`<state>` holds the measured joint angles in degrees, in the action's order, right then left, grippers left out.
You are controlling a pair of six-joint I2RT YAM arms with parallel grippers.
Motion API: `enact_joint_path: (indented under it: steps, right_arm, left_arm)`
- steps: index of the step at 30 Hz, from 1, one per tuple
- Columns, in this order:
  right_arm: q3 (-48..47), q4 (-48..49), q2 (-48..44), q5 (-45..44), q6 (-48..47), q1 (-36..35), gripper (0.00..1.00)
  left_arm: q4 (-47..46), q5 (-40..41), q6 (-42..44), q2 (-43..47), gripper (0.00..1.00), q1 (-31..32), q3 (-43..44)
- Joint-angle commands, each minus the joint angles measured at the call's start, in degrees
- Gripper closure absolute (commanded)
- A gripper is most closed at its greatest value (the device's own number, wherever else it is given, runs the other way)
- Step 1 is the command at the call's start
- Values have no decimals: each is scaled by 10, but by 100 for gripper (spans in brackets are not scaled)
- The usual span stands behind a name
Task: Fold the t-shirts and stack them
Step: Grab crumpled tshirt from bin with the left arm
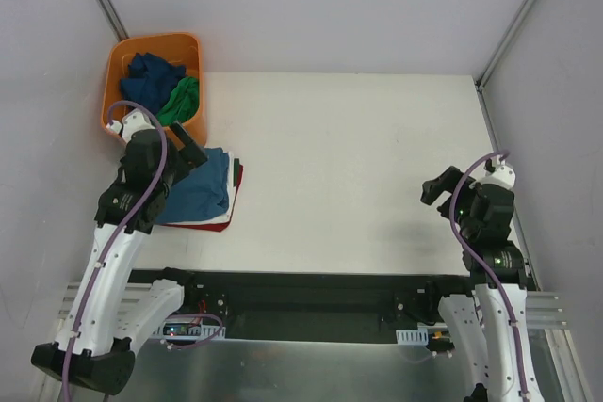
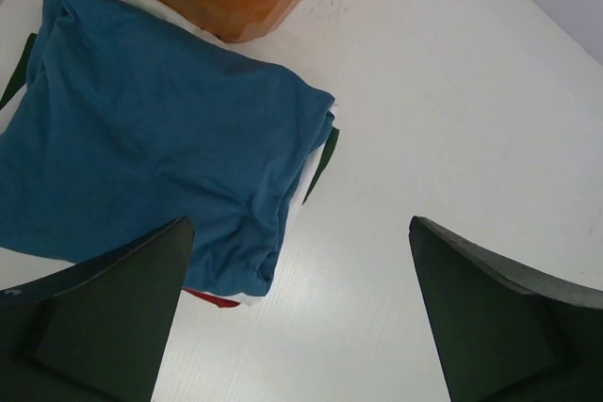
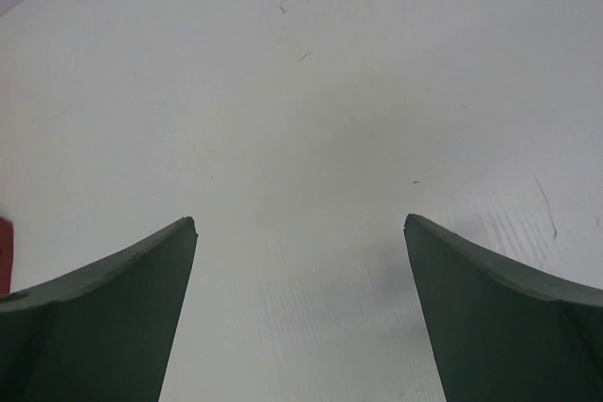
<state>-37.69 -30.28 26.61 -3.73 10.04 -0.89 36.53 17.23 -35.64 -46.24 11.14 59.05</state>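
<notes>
White bench [image 1: 358,157] runs between pale walls [image 1: 311,7], and the stack of folded t-shirts [image 1: 203,193] lies right under and just ahead of the left hand [image 2: 300,223]. A teal-blue shirt [image 2: 141,138] lies on top, flat but lightly creased. Beneath it, edges of a white shirt [image 2: 155,8], a dark green shirt [image 2: 323,155] and a red shirt [image 2: 215,300] peek out. The left hand hangs over the near edge of this stack with its fingers [image 2: 113,317] spread wide apart and nothing between them. One finger crosses the teal-blue cloth in the wrist view, and the other sits over bare bench.

Just beyond the stack, farther ahead of the left hand, stands an orange basket [image 1: 121,56], its wall close against the folded pile. Inside it a navy shirt [image 1: 151,77] and a green shirt [image 1: 181,99] lie crumpled together, unfolded.

Well off to the other side, the right hand [image 3: 300,221] hangs over bare bench, far from the stack and the basket. Its fingers [image 3: 104,327] are also parted wide and hold nothing.
</notes>
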Motion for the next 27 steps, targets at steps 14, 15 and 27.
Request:
enact_joint_path:
  steps: [14,15,27]
  right_arm:
    - [3,54,50,150,-51,1,4]
    - [3,55,58,155,-51,1,4]
    - [-12,57,100,267,-64,-3,4]
  left_arm:
    - [-53,60,82,-405,1,-108,328]
    - [-59,47,80,-423,1,-128,344]
    - [-63,84,203,-727,1,-190,606]
